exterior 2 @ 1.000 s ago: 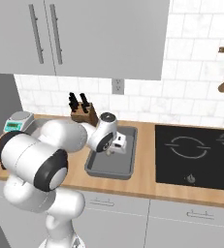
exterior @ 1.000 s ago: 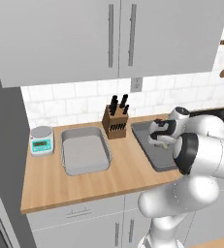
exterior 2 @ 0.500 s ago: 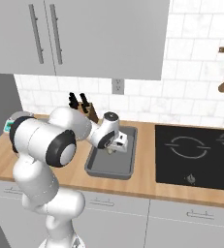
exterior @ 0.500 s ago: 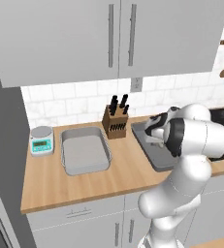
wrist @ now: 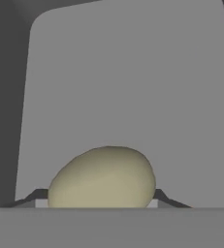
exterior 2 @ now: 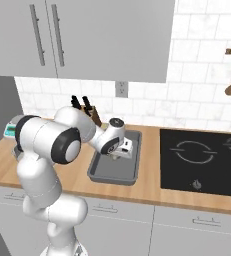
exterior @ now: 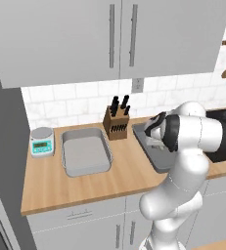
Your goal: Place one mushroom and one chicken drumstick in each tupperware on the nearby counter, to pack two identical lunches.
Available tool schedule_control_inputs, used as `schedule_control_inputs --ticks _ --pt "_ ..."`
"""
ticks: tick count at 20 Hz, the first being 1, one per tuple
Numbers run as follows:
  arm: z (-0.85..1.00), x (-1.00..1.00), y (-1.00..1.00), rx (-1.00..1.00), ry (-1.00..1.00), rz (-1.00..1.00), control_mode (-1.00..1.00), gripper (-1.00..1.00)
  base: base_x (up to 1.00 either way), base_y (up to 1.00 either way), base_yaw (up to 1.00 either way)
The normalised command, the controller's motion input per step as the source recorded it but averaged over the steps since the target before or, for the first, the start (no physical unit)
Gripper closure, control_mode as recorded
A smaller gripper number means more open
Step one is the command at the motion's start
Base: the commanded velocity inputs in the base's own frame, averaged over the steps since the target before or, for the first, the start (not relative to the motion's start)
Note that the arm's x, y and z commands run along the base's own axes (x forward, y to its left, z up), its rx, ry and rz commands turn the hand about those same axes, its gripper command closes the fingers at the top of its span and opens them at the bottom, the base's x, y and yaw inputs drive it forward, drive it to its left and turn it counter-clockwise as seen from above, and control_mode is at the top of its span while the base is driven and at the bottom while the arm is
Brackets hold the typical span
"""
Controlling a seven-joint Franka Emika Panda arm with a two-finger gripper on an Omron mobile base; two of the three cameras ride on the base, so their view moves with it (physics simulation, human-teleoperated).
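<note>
So the gripper [wrist: 102, 201] has its jaws clamped on a pale mushroom [wrist: 104, 178], sitting at 6 o'clock in the hand view, right above the darker tupperware [exterior 2: 113, 172]. Looks like the drop-off step; next it needs to let go low in the tupperware.

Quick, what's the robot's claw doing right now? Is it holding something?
Claw: closed on a pale tan mushroom, over the darker grey tupperware.

pale tan mushroom [wrist: 104, 177], dark grey tupperware [exterior 2: 103, 175]
</note>
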Motion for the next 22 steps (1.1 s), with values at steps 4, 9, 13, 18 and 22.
schedule_control_inputs --ticks 4,9,13,18,22 --pt "0.03 0.00 0.00 0.00 -0.01 0.00 -1.00 -1.00 0.00 0.00 0.00" --pt "0.42 -0.19 0.00 0.00 -0.04 0.00 -1.00 -1.00 0.00 0.00 0.00" --pt "0.66 -0.19 0.00 0.00 -0.08 0.00 -1.00 -1.00 0.00 0.00 0.00" --pt "0.74 -0.40 0.00 0.00 -0.06 0.00 -1.00 -1.00 0.00 0.00 0.00" --pt "0.49 -0.62 0.01 0.00 0.00 0.00 -1.00 -1.00 0.00 0.00 0.00"
